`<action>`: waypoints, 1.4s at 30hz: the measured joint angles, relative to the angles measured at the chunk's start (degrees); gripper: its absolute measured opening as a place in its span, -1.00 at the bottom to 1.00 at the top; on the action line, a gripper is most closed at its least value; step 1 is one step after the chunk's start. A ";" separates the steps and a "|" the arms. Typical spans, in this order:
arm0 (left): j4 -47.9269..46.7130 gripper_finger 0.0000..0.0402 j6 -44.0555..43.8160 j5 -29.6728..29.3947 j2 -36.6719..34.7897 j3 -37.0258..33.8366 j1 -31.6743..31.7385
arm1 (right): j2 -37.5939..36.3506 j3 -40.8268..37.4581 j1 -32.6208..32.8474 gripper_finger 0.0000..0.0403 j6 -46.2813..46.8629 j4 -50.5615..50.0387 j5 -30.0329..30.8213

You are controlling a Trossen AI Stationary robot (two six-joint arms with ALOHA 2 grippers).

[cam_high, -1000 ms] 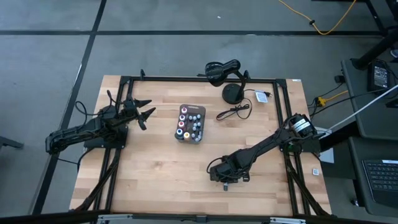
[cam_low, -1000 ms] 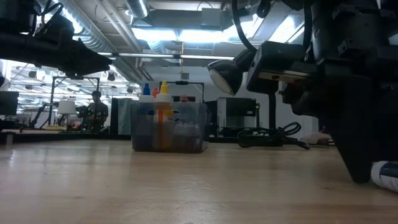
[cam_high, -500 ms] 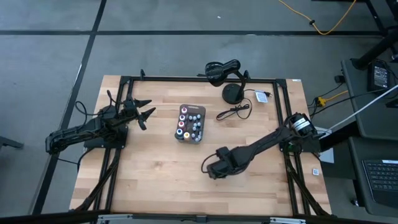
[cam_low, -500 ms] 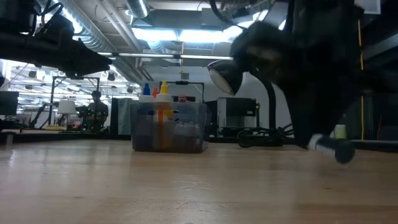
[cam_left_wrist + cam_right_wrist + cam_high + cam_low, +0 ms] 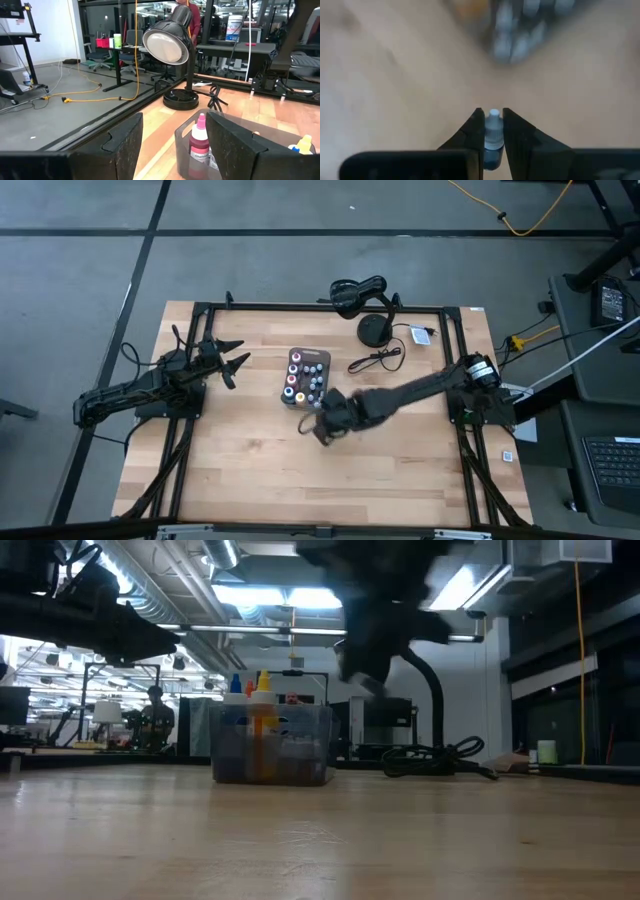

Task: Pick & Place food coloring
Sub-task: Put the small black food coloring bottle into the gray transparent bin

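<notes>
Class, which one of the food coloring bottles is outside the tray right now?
The white-capped bottle clamped in the right gripper, just short of the gray tray; all others stand inside it.

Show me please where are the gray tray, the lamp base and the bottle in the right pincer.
gray tray (image 5: 323,361), high view, its rim.
lamp base (image 5: 375,330), high view, round foot.
bottle (image 5: 493,131), right wrist view, its neck.

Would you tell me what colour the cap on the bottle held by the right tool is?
White cap, clearest in the right wrist view.
</notes>
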 joint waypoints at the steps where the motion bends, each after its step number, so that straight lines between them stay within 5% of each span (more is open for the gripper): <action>1: 0.00 0.06 0.00 0.00 0.00 0.00 -0.02 | 0.00 0.88 -0.94 -0.74 -2.80 0.42 1.39; 9: 0.00 0.06 0.00 0.00 0.00 0.00 -0.01 | -0.11 3.50 -8.35 -0.74 -14.85 7.38 9.78; 15: 0.00 0.06 0.00 0.00 0.00 0.00 -0.01 | -0.17 0.95 -12.34 -0.74 -21.21 19.32 10.04; 34: 0.00 0.06 0.00 0.00 0.00 0.00 0.00 | -0.20 -17.09 -17.50 -0.74 -37.50 47.90 -3.55; 42: 0.00 0.06 0.00 0.00 0.00 0.00 -0.02 | -0.20 -21.82 -18.05 -0.74 -40.12 53.12 -3.95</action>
